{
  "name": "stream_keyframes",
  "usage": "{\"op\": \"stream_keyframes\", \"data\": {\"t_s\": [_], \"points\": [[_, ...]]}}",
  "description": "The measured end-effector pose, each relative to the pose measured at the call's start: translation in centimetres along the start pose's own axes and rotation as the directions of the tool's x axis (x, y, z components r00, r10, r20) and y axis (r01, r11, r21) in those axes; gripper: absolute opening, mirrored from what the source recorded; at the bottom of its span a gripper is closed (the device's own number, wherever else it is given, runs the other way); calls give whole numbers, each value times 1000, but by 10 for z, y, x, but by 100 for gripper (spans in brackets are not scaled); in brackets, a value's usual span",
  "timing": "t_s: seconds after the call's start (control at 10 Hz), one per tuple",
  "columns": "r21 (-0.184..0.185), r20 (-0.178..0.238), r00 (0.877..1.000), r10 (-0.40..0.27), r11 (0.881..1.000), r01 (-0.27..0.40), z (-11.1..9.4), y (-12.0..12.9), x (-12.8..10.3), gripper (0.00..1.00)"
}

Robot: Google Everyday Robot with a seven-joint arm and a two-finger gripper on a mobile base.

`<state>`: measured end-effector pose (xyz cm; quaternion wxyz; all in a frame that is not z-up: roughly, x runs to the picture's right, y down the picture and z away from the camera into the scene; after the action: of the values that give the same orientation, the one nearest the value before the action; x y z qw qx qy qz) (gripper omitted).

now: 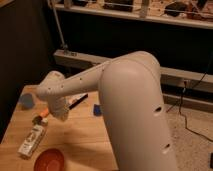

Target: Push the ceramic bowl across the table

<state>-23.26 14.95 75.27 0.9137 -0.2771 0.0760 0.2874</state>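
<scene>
A light wooden butcher-block bench (85, 137) stood before a dark wall panel (25, 45) in dim, warm light. A pale metal shelf rail (150, 19) ran above and a grey ledge (75, 58) below. A thin black cable (180, 107) trailed over the speckled grey carpet floor (197, 150).
</scene>
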Motion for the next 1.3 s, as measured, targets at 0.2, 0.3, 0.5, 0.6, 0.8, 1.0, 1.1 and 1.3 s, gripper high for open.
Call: {"op": "stream_keyframes", "data": {"t_s": [0.2, 0.3, 0.5, 0.6, 0.8, 1.0, 1.1, 1.3], "points": [[135, -5, 1000, -12, 991, 12, -3, 22, 11, 0], [175, -26, 999, -26, 984, 30, -2, 35, 20, 0], [205, -93, 994, -58, 976, 76, 10, 70, 39, 0], [205, -112, 992, -61, 975, 83, 14, 78, 44, 0], [175, -156, 986, -55, 981, 82, 31, 102, 52, 0], [92, -186, 982, -35, 994, 53, 42, 123, 56, 0], [47, -197, 980, -33, 998, 43, 45, 129, 57, 0], [-105, -205, 978, -39, 994, 17, 45, 145, 54, 0]]}}
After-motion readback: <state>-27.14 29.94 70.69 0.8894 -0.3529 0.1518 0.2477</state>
